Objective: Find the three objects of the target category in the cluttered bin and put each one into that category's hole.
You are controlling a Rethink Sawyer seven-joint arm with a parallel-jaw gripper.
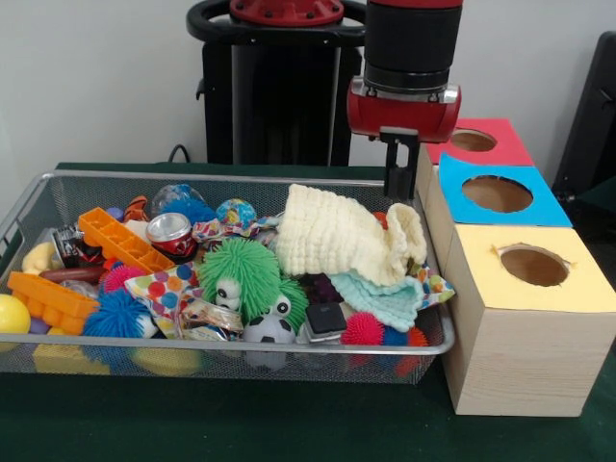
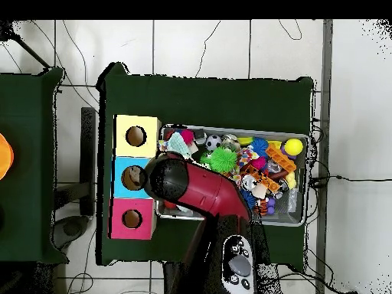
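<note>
Nearest you in the front view is the yellow-topped box [image 1: 532, 322], its hole [image 1: 534, 265] open and unobstructed. Behind it toward 12 o'clock sit the blue-topped box [image 1: 500, 197] and the red-topped box [image 1: 478, 142]. At 9 o'clock from the boxes lies the cluttered bin [image 1: 58, 183], just beside them. Its heap shows a green fuzzy toy [image 1: 252, 277], a cream knitted cloth [image 1: 342, 236], an orange block [image 1: 120, 239] and a crushed can [image 1: 171, 231]. You will not find a plastic bottle showing here; the three objects are likely buried, so I judge the step in hand to be the search. The gripper [image 1: 400, 178] hangs at the bin's 2 o'clock corner, over the end of the cream cloth. I cannot tell whether it is spread or closed, and nothing shows in it.

To search well, come in over the cloth and lift or sweep it aside, since it hides the most. Keep clear of the wire rim and the box wall at that corner; room is tight there.

From overhead, the arm [image 2: 203, 187] covers the bin's 9 o'clock end and part of the blue-topped box. The bin's 3 o'clock half lies open, with bare green table [image 2: 214, 96] at 12 o'clock for swinging wide.
</note>
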